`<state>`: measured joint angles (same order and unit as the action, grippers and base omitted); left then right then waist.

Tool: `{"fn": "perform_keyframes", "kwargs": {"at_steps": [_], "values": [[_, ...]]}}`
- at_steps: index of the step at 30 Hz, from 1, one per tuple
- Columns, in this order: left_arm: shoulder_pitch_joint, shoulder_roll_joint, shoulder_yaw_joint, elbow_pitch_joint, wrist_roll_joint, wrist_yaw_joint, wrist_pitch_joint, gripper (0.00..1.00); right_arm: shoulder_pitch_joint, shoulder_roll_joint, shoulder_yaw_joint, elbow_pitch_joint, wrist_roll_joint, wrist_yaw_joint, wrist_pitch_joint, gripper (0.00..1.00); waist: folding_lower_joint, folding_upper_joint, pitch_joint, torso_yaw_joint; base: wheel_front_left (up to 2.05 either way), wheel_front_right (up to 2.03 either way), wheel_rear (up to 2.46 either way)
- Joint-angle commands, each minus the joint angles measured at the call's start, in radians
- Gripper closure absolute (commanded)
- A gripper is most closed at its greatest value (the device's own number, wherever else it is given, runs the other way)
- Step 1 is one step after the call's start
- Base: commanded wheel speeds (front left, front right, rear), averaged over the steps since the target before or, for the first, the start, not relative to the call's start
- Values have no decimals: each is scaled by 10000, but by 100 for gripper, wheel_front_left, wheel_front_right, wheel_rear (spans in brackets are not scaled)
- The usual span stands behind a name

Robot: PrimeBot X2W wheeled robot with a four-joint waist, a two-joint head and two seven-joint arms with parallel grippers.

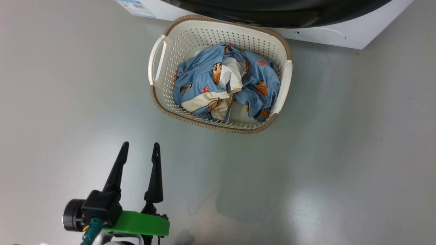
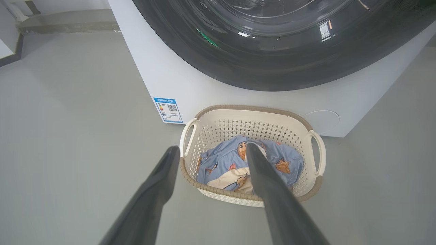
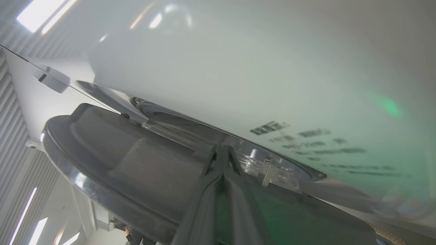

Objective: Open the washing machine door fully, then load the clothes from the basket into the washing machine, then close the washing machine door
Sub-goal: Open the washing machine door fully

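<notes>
L grip (image 1: 140, 145) spread | basket (image 1: 221, 32) w/ clothes (image 1: 204, 81) ahead | R grip (image 3: 221, 148) closed at door (image 3: 102, 146)

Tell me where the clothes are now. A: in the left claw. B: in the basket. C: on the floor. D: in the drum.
B: the clothes lie bunched inside the basket, with the open left claw apart from it.
</notes>
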<state>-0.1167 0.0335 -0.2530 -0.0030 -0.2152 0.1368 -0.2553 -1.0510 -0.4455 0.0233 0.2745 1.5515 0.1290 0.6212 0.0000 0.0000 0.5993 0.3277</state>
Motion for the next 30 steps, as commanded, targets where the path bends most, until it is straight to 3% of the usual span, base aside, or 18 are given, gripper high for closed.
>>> {"fn": "perform_keyframes", "kwargs": {"at_steps": [1,17,30], "values": [[238,168,342,-257,30,84,-65,0,-130,81,171,-368,67,17,15,100,0,0,32,-4,0,0,0],[214,168,580,-315,127,91,-65,0,113,399,474,-645,433,17,790,100,0,0,-25,-185,0,0,0],[58,168,710,-191,107,24,-65,0,866,964,995,-1399,715,17,2214,100,0,0,-368,-723,0,0,0]]}}
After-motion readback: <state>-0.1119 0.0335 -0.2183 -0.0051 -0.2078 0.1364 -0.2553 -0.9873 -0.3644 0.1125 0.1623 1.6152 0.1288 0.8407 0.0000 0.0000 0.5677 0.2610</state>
